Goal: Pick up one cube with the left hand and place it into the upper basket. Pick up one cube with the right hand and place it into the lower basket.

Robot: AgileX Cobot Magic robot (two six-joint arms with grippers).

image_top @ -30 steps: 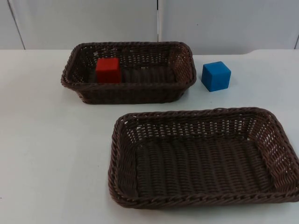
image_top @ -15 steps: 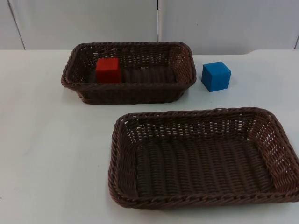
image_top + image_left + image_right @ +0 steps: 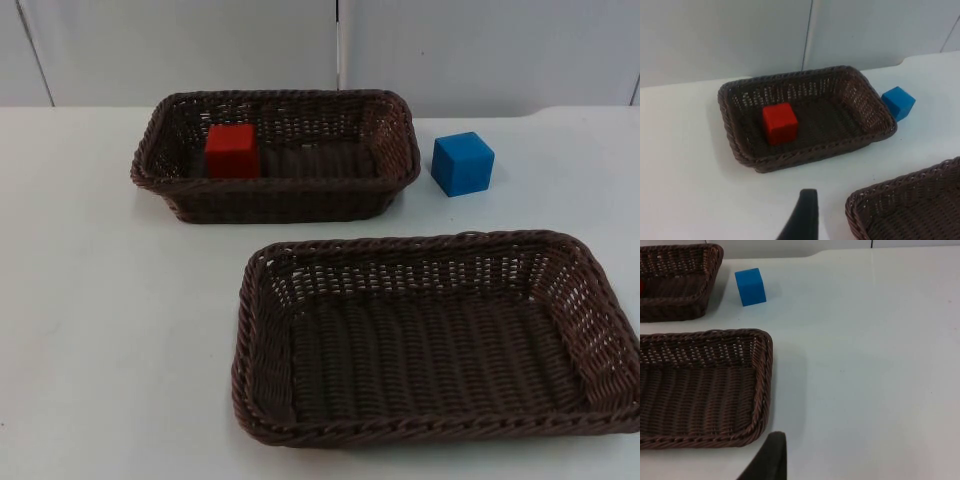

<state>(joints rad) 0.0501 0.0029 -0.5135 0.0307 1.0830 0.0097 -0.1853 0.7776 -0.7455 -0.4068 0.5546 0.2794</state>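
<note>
Nothing has shifted across the last second in the top view: both baskets and both cubes lie exactly where they lay before, and no arm has come into the scene. The red cube sits inside the upper basket, toward its left end, resting flat on the woven floor, so the left-hand half of the task reads as done. The blue cube stands on the white worktop, just beside the upper basket's right end and apart from it, not touching. The lower basket holds nothing; the right-hand half is still to do. This suggests a moment between the two halves, the left arm finished and the right not yet started. Left claw: one black fingertip is visible, hanging above bare worktop short of the upper basket's near rim, touching nothing and with nothing held against it; whether the claw is spread or closed I cannot tell, since the other finger is unseen. This arm is moving. Right claw: again one dark fingertip, over the worktop just off the lower basket's corner, with the blue cube well ahead of it beyond the basket; it grips nothing visible, and its opening I cannot tell. The next move likely falls to the right arm: reach forward past the lower basket to the blue cube.
</note>
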